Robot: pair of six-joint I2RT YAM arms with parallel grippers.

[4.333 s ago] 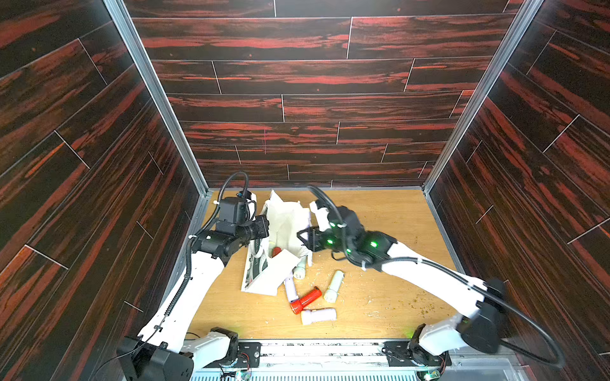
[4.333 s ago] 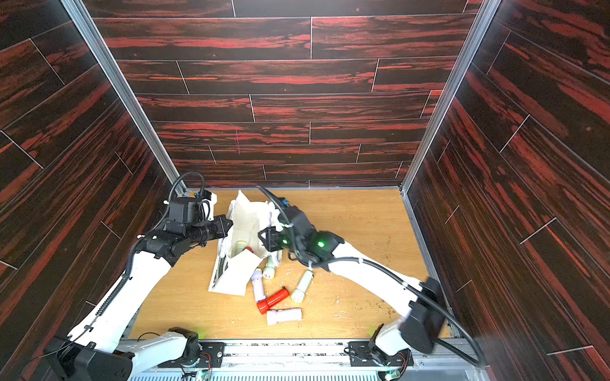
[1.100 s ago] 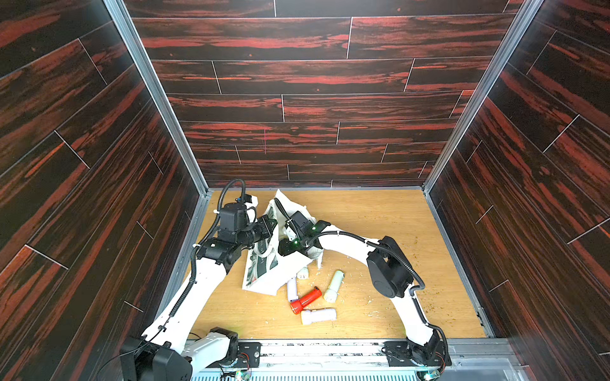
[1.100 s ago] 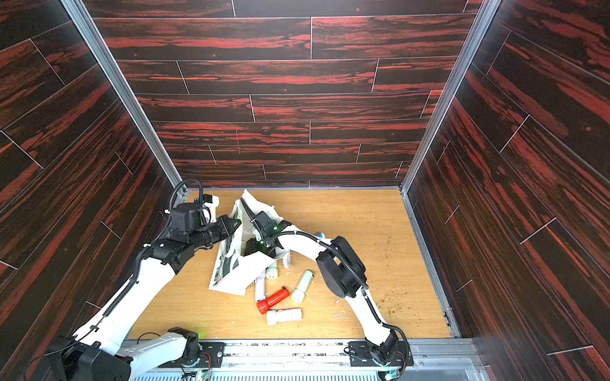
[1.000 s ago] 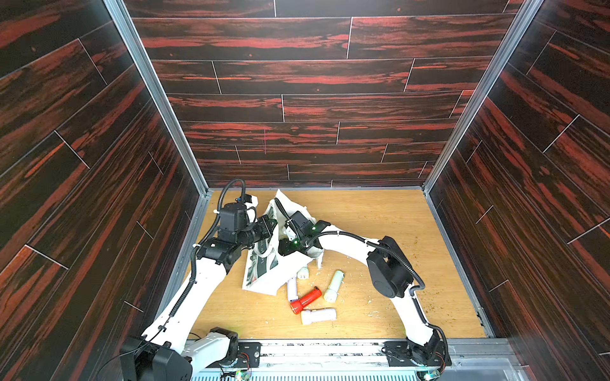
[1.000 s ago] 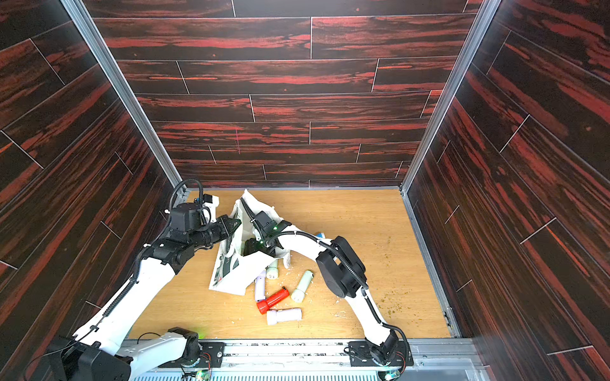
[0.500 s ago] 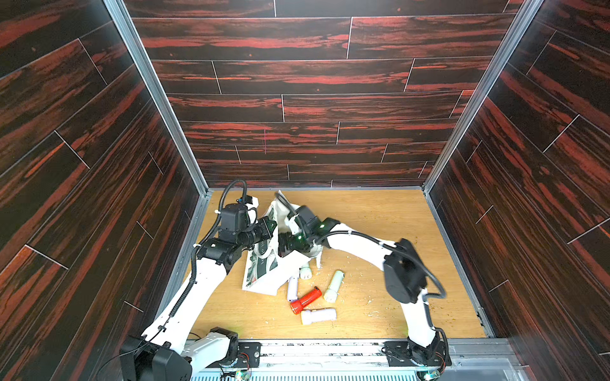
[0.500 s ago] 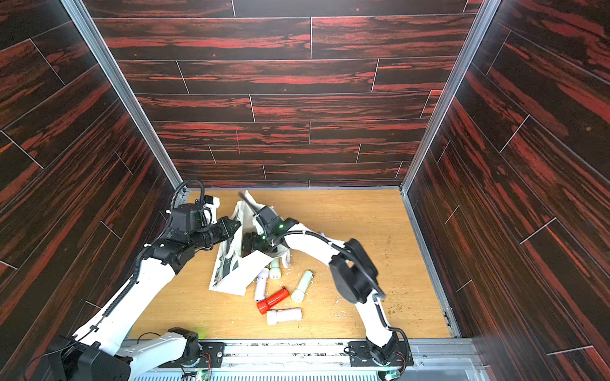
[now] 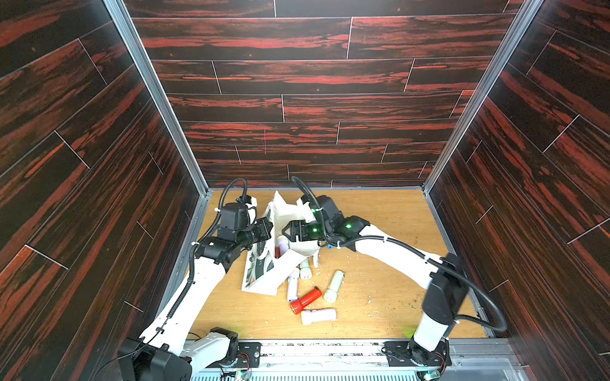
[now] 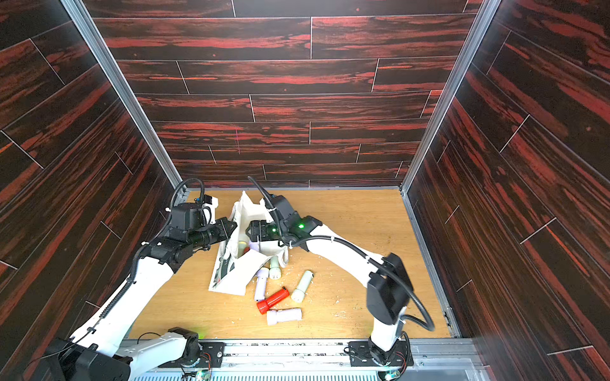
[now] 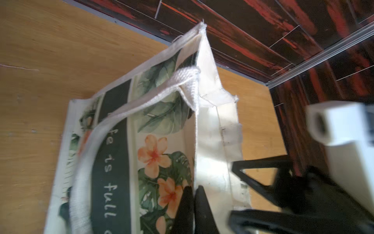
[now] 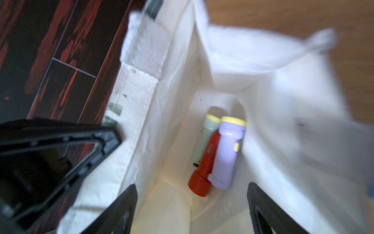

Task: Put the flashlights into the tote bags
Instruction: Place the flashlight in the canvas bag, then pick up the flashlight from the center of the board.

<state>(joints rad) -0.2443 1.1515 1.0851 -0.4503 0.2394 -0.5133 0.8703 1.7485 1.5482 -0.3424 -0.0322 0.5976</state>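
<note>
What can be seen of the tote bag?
The tote bag is off-white canvas with loop handles; one side shows leaves, orange flowers and a dark lettered band. It sits open on the wooden table, rim pinched by the shut left gripper, open right gripper over its mouth. Inside lie a red flashlight, lilac flashlight and pale green flashlight.

Cream floral tote bag (image 11: 162, 121), red flashlight (image 9: 305, 299)
</note>
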